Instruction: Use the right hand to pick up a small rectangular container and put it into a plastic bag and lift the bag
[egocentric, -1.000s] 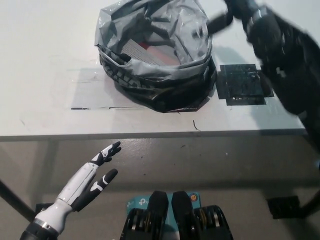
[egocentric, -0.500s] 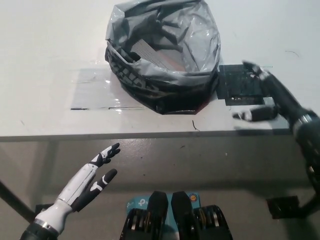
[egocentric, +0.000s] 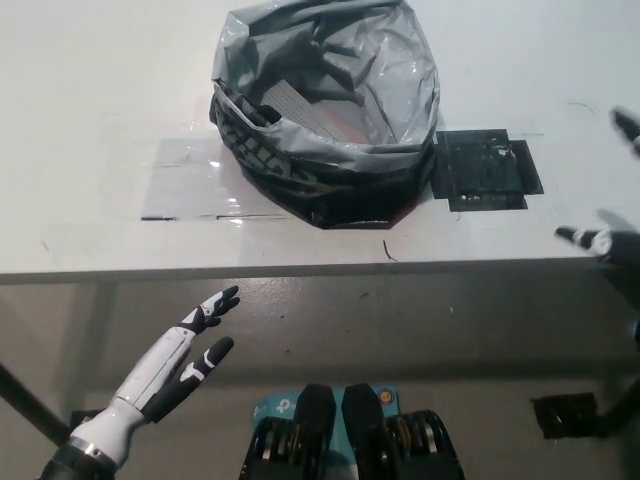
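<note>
A: Where is the right hand (egocentric: 612, 205) found, and what is held in it?

B: It is seen at the far right edge of the frame, mostly cut off. Only blurred fingertips are shown, spread apart, with nothing between them, so it is judged released and empty. It lies well apart from the bag.

A: And the left hand (egocentric: 188, 355)?

B: It is rested at the lower left, below the bench edge, fingers loosely apart and nothing grasped. No part in the work is suggested for it.

A: Where is the container?

B: A pale rectangular container (egocentric: 305, 108) is seen inside the plastic bag (egocentric: 330, 100), in the upper middle of the frame, lying low against the bag's left inner wall. A reddish patch is glimpsed beside it; what that is cannot be told.

A: Why is the bag standing so?

B: Its mouth is held wide by the rolled-down rim, probably so that things can be dropped in from above. It is set on the white bench (egocentric: 90, 120), touching a dark square patch (egocentric: 485, 168) at its right.

A: What is left to be done?

B: The placing is judged done; the lift is not yet done, since the bag is resting on the bench and no hand is on it.
</note>
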